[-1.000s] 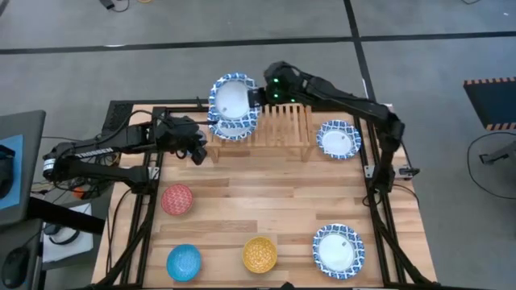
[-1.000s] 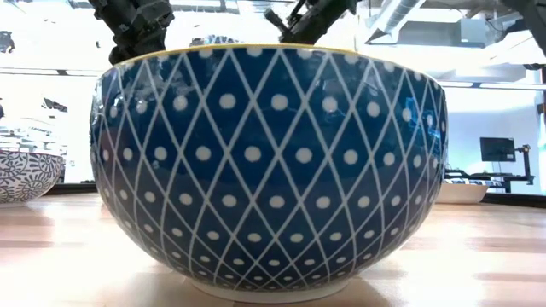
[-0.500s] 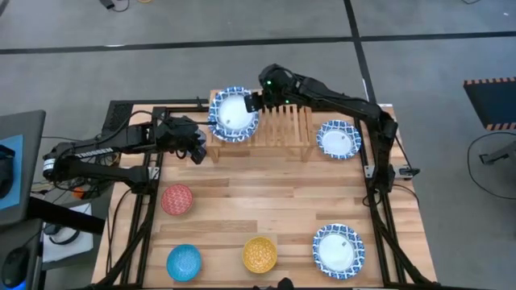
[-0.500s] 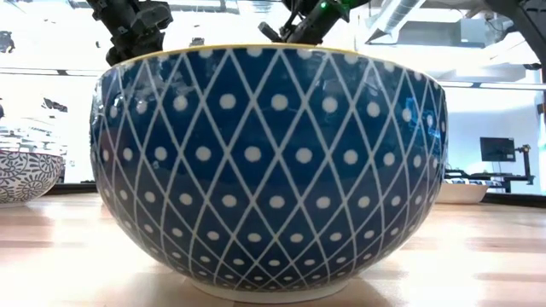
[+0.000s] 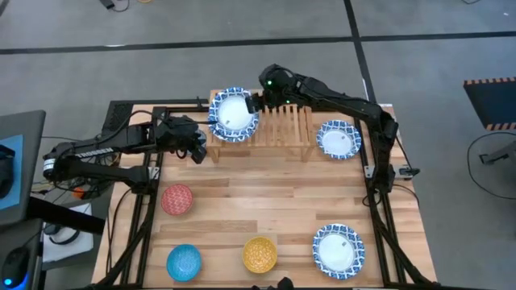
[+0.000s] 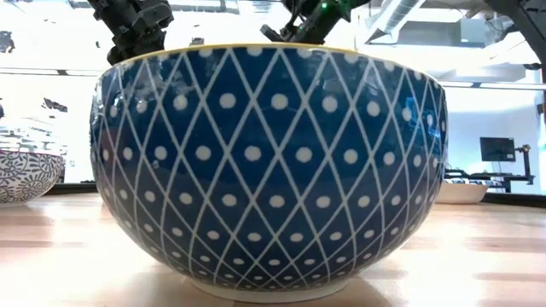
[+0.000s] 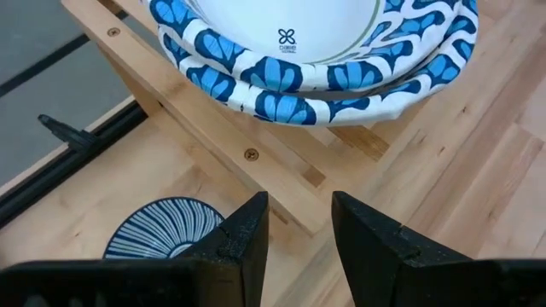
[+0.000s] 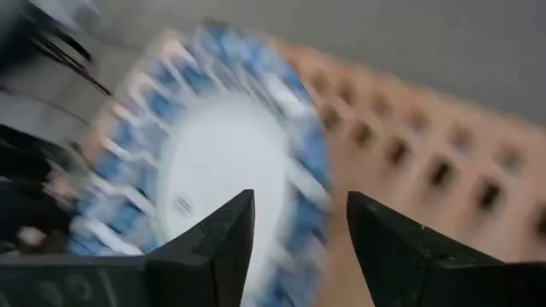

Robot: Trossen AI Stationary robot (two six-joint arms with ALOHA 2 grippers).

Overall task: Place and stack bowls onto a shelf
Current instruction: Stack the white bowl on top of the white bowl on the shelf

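Two blue-and-white bowls [image 5: 233,113] sit nested at the shelf's [image 5: 282,129] left end. Likely ceramic: stiff, heavy, slick, chippable, best pinched at the rim. The right pincer [image 5: 256,101], fingers apart, hovers at their rim; the left pincer [image 5: 196,151], part-open and empty, waits beside the shelf.

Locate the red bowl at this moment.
In the high view the red bowl sits on the tabletop's left side, apart from the others, between the shelf farther back and the bright blue bowl nearer the front edge.
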